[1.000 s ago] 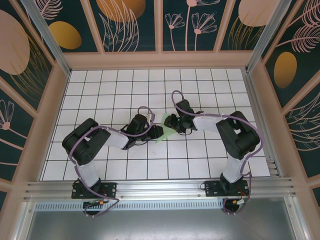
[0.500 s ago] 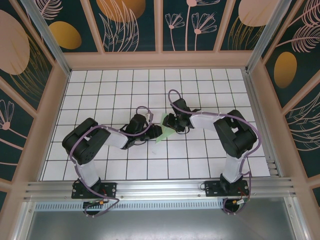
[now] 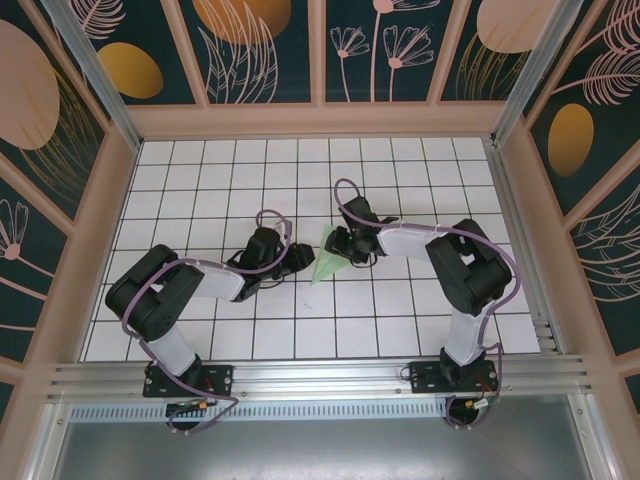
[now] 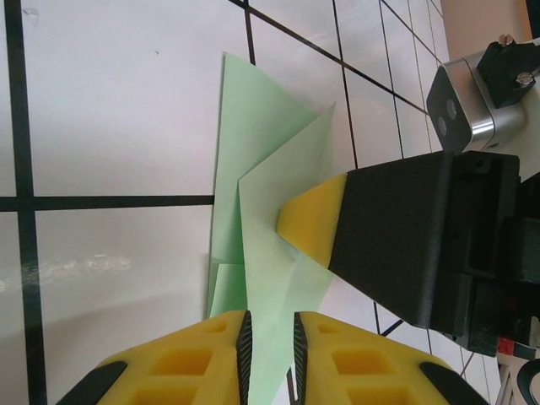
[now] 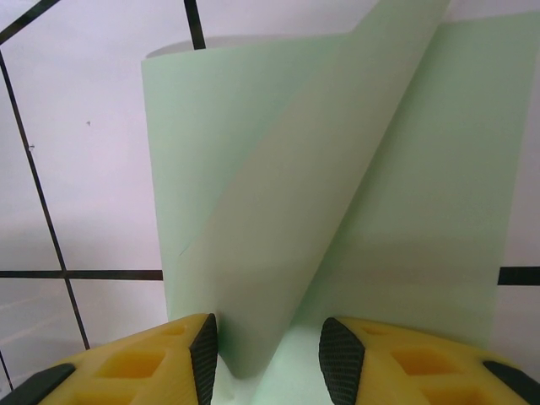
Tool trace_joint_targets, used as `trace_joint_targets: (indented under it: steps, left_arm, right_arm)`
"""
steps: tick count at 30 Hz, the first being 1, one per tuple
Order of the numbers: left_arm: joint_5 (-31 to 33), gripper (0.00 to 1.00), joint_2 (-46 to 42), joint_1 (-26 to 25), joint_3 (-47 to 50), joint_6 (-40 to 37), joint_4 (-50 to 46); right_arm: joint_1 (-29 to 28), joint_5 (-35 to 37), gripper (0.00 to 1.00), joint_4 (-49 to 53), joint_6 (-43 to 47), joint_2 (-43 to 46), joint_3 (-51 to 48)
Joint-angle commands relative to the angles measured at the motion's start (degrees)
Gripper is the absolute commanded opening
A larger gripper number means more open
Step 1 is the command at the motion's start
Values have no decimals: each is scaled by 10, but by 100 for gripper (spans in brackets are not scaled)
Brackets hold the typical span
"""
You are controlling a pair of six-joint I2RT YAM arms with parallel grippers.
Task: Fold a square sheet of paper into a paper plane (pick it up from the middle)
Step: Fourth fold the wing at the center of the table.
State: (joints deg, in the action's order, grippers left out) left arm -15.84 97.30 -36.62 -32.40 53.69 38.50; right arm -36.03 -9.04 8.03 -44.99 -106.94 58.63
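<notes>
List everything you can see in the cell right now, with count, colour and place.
sheet of paper: one, pale mint green, partly folded to a point, middle of the table between the grippers.
table: one, white tiles with black grid lines.
wall panels: several, dark teal with peach and orange plant prints, left, far and right sides.
rail: one, silver metal, along the near edge.
cables: purple, one looping along each arm.
arms: two, black and white, reaching inward from the near edge.
left gripper: black with yellow fingers, jaws slightly open and empty, just left of the paper.
right gripper: same colours, jaws apart, a raised paper flap between them.
</notes>
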Motion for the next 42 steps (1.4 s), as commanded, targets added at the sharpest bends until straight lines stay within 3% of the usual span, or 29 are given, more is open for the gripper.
trace_joint_targets:
  steps: [1,6,24,42]
  left_arm:
    - [-21,24,5,4,-4,3,28]
    - [-51,23,36,3,-16,0,32]
    - [-105,18,67,2,-33,2,51]
    - [-65,16,86,-2,-63,-27,-48]
  right_arm:
    - [3,69,45,96,17,-98,-42]
    - [1,67,49,98,19,-103,-38]
    - [0,58,51,113,1,-128,-22]
    - [-3,64,52,116,-4,-138,-19]
